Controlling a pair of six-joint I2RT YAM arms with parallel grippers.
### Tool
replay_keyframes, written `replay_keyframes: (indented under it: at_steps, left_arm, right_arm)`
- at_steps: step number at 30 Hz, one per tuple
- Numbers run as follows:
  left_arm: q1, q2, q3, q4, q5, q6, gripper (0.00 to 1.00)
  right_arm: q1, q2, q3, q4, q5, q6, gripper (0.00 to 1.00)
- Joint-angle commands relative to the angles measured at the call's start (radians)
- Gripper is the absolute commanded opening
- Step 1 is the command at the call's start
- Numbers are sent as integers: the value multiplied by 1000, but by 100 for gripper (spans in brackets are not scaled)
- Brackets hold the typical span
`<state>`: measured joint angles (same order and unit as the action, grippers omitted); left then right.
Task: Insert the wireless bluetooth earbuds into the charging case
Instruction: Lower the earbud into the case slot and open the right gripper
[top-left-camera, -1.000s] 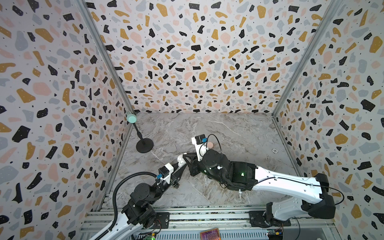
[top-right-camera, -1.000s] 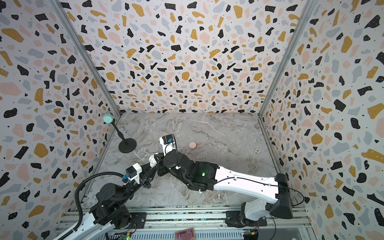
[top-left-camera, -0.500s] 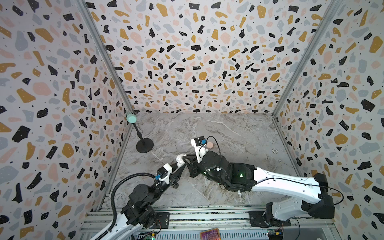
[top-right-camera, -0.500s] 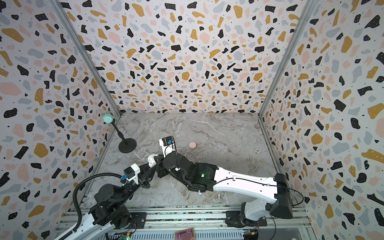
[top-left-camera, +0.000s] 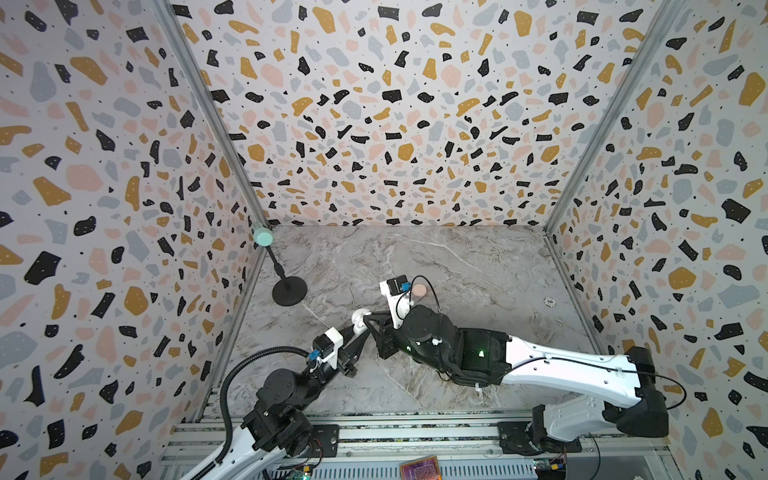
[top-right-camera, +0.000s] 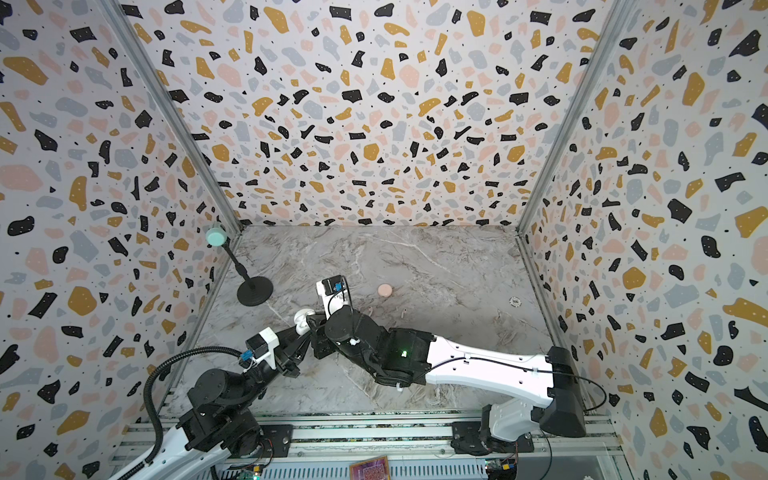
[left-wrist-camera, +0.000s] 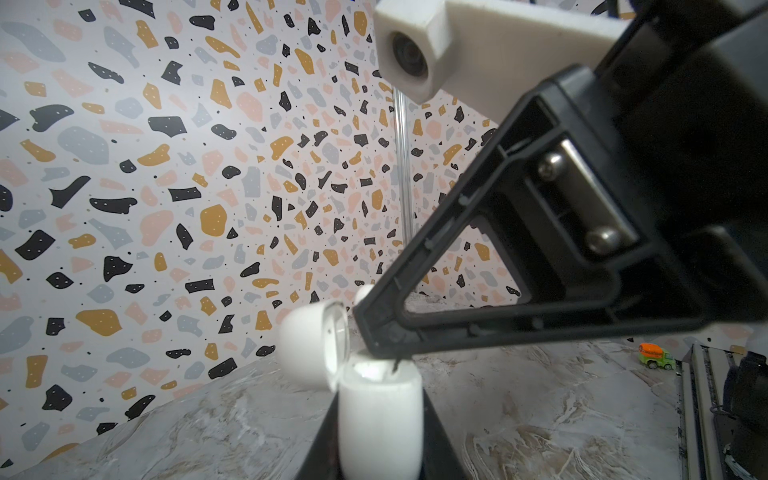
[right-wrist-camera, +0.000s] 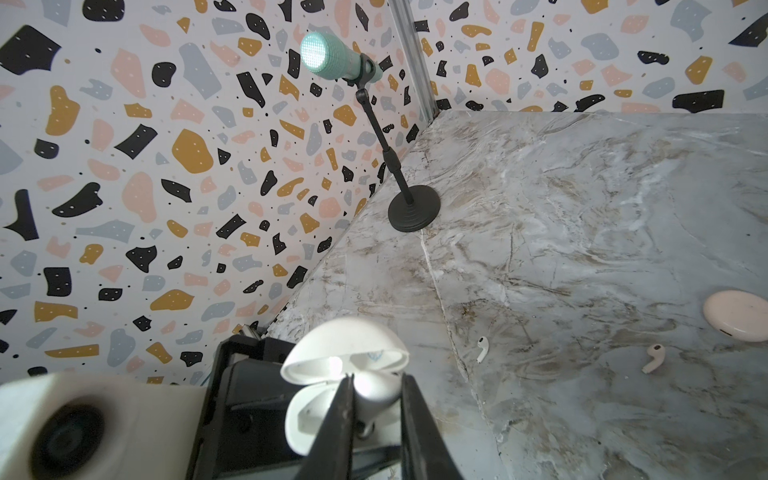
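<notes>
A: Against the frame a second back, the right arm's wrist is sitting slightly nearer the front rail (top-left-camera: 374, 432) in both top views. The left arm and the white charging case (top-left-camera: 360, 319) are barely shifting.

B: What is threatening the run from here?

A: My judgement: the held white earbud (right-wrist-camera: 376, 388) is going into the case mouth at a slant. If its stem is missing the socket, pressing could be jamming it or knocking the open lid (left-wrist-camera: 311, 345). The case could also be twisting in the left jaws.

B: Jaws?

A: The left jaws are clamping tight around the case body. The right jaws are standing narrow, pinching what looks like that white earbud, with their tips touching the case rim.

B: Remaining pieces?

A: A loose white earbud (right-wrist-camera: 482, 349) and a pink earbud (right-wrist-camera: 653, 358) are lying on the table (right-wrist-camera: 582, 208), near the closed pink case (right-wrist-camera: 735, 316). I am not finding the fourth.
</notes>
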<state>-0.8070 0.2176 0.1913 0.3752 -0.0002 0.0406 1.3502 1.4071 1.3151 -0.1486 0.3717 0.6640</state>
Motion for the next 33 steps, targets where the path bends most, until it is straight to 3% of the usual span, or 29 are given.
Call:
replay_keyframes:
  at_steps: [1,23,30,33]
  left_arm:
    - [3,-14,4,62,0,-3,0]
    - [3,-15,2,62,0,-2,0]
    - [3,-15,2,62,0,-2,0]
    - [3,-16,2,60,-1,-3,0]
  right_arm:
    - [9,-23,-6,18,-1,0,21]
    - [9,-39,-2,4,19,3,32]
    - [11,-53,16,-18,44,-6,42]
    - [11,-63,25,-28,55,-12,52]
